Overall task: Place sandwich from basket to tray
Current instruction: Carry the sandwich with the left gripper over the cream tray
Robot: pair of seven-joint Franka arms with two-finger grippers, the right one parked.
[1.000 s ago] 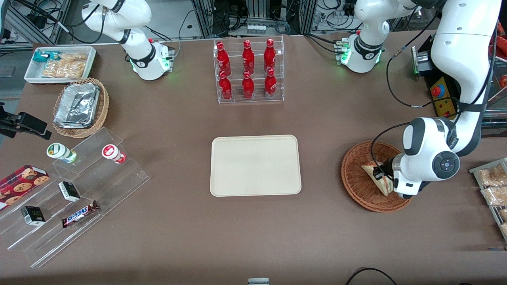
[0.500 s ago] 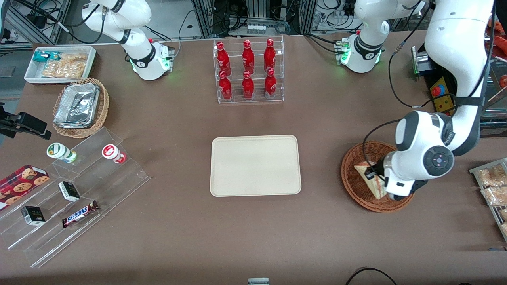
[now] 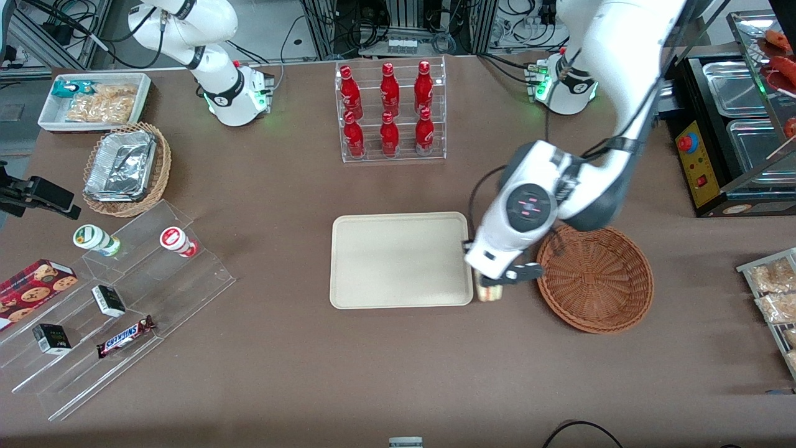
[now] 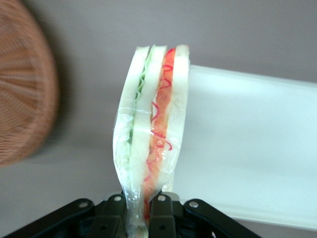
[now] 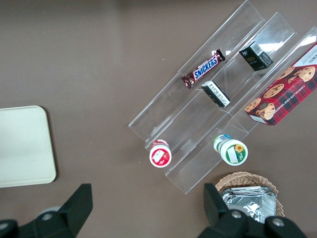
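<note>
You will find the gripper (image 4: 137,206) with its fingers pressed against both faces of the sandwich (image 4: 151,134), pinching the wrapped wedge at its narrow end with the red-orange and green filling edge exposed. In the front view, right of frame centre, the sandwich (image 3: 489,292) hangs under the gripper (image 3: 492,283) between the tray (image 3: 398,261) and the basket (image 3: 594,277), just beside the tray's edge. The basket holds nothing, and the tray surface is bare.

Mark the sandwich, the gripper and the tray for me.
sandwich (image 4: 151,119), left wrist view, its layered cut edge.
gripper (image 4: 137,206), left wrist view, shut on the sandwich, between the fingertips, between basket and tray.
tray (image 3: 398,258), front view, its bare middle.
</note>
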